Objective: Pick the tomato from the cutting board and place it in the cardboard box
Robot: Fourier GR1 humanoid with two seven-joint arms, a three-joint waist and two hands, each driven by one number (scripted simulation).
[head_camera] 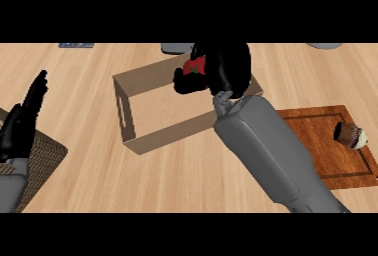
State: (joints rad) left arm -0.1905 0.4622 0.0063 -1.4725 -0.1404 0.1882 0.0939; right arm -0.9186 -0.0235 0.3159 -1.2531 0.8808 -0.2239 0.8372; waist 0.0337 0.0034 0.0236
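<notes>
**Tomato held over the box, ready for release**

Nearest the viewer, the grey right forearm [273, 155] rises from the lower edge and crosses the box's right corner. At its end the right hand [221, 67] hangs above the far side of the cardboard box [133, 135], fingers and thumb curled round the tomato [195, 65]. Only a small red patch with a green calyx shows between the black fingers; the rest of the fruit is hidden by the hand.

The board [325, 140] lies to the right of the box, partly under the forearm. A cupcake [351, 135] rests on it; no tomato is there.

The left hand [29, 107] rests at the left edge, fingers straight and pointing up, holding nothing. Beneath it stands a woven basket [46, 157].

Handling, as judged: a tomato is light, round and smooth-skinned, so it may roll or slip in a narrow pinch. It is also soft and bruises under pressure. An enclosing hold round its widest part, as appears here, suits it best. Releasing it low inside the box, near the floor, would limit bouncing or rolling against the walls. Whether the fruit is already below the rim cannot be told.
</notes>
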